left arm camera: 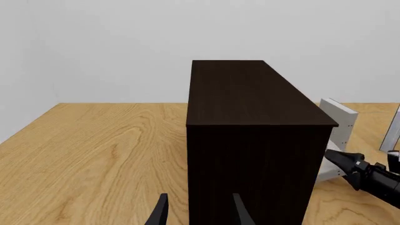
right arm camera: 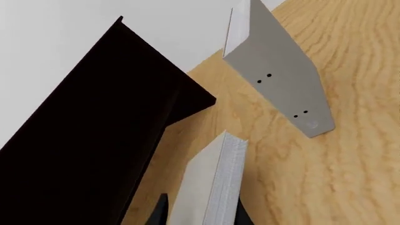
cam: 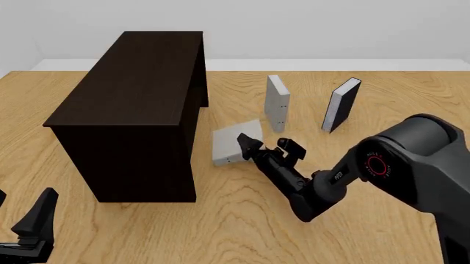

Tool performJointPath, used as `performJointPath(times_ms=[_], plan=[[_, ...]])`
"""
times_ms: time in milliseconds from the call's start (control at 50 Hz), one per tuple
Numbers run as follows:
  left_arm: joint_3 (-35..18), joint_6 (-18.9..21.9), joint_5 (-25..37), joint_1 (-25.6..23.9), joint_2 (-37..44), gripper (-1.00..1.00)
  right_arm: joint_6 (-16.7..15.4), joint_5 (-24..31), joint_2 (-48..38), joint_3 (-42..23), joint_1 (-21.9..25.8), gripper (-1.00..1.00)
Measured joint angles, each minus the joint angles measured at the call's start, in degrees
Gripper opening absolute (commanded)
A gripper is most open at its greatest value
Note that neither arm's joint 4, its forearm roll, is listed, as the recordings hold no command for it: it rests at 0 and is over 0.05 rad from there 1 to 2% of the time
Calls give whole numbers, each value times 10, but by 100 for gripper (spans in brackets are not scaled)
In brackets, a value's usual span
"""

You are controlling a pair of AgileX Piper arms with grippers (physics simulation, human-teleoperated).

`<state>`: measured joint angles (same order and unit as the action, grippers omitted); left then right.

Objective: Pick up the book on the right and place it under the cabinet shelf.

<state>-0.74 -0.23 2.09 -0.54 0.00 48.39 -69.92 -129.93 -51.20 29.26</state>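
Beside the open side of the cabinet shelf (cam: 129,104), the right hand (cam: 250,147) held the book (cam: 236,142) by one edge, its two fingers closed on either side of the white page block, as the right wrist view showed. The book hung tilted, its near corner close to the cabinet's foot and its cover turned up toward the front camera.

To finish the step well, the book probably needed levelling first, so that its thin edge led into the opening rather than its broad face. A low, straight push leftward under the top board looked safest; a tilted entry risked catching the cabinet's side wall. The grip sat near one edge only, so the book could swing if moved fast. Letting go should wait until the book lay flat inside.

The left hand (cam: 29,231) waited low at the near left corner, fingers apart and holding nothing.

A second grey book (cam: 277,103) and a black-covered book (cam: 340,104) stood upright farther back, well apart from the held one. The desk (cam: 242,220) was pale wood with a bold grain, flat and bare of clutter. Plain light walls closed the room behind.
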Motion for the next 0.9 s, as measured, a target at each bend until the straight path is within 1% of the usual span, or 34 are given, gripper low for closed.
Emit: performJointPath(times_ms=[160,240,360,440,580,660,720,900], plan=[[0,0,0,0,0,100,-15,0,4,11,-3,100],[0,0,0,0,0,100,-31,0,6,17,-4,100],[1,0,-1,0,0,100,-45,0,13,34,-9,100],[1,0,-1,0,0,100,-42,3,21,46,-13,100],[-1,0,1,0,0,100,-36,24,38,64,-26,100],[-1,0,1,0,0,100,-38,37,49,76,-35,100],[0,0,0,0,0,100,-57,50,57,87,-45,100],[1,0,-1,0,0,100,-133,107,98,124,-74,100]])
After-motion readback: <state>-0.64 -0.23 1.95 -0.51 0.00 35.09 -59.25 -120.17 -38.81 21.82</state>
